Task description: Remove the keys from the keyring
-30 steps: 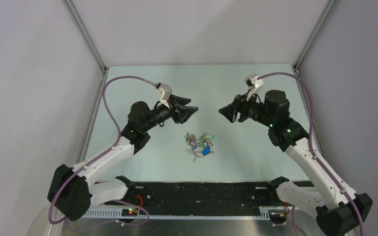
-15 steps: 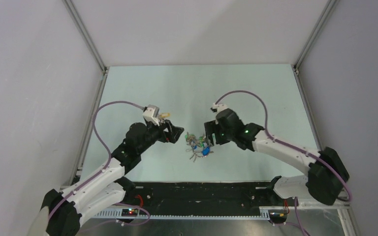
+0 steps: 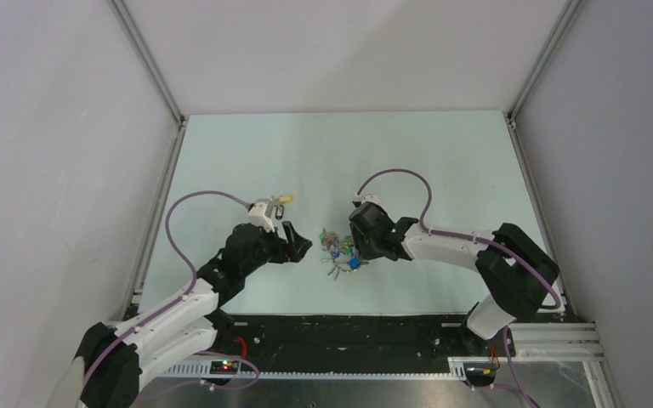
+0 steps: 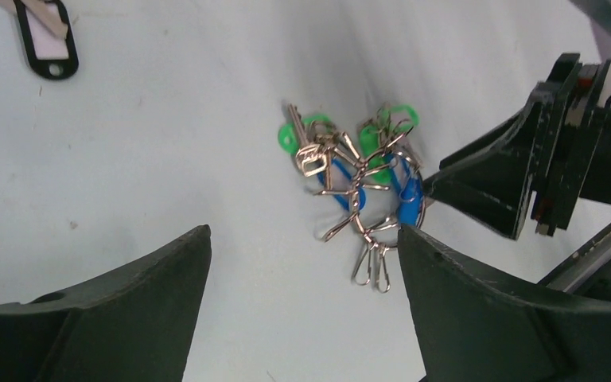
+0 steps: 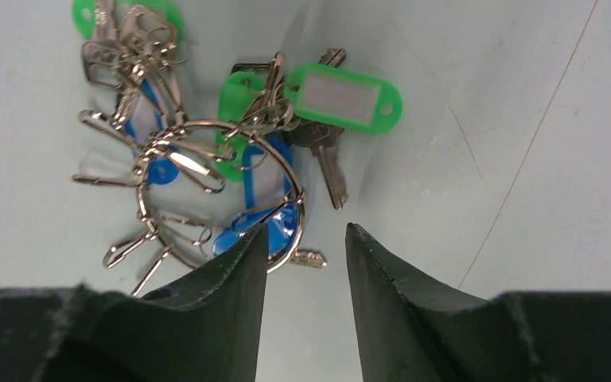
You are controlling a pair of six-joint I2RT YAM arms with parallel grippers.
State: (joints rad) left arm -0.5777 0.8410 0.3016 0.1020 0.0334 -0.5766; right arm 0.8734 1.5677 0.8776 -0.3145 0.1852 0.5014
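Observation:
The keys (image 3: 341,252) lie in one bunch mid-table, silver with green and blue heads and tags. In the right wrist view the thin silver keyring (image 5: 296,185) loops over a blue tag (image 5: 258,179), with a green tag (image 5: 342,97) beyond and small clips at the left. My right gripper (image 5: 306,227) is open with a narrow gap, low over the ring's near edge; its left fingertip (image 5: 247,255) covers part of the blue tag. My left gripper (image 4: 302,231) is wide open and empty, left of the bunch (image 4: 358,171). Both grippers, the left one (image 3: 298,246) and the right one (image 3: 359,249), flank the keys.
A yellow-and-black tag (image 3: 282,200) lies apart on the table behind my left gripper, also in the left wrist view (image 4: 45,36). The right gripper's black fingers (image 4: 485,183) show in the left wrist view. Metal frame rails (image 3: 157,195) border the table.
Both arms have swung down and toward the front from raised positions. The right gripper now sits at the bunch's right edge, the left gripper close on its left. The keys have not moved.

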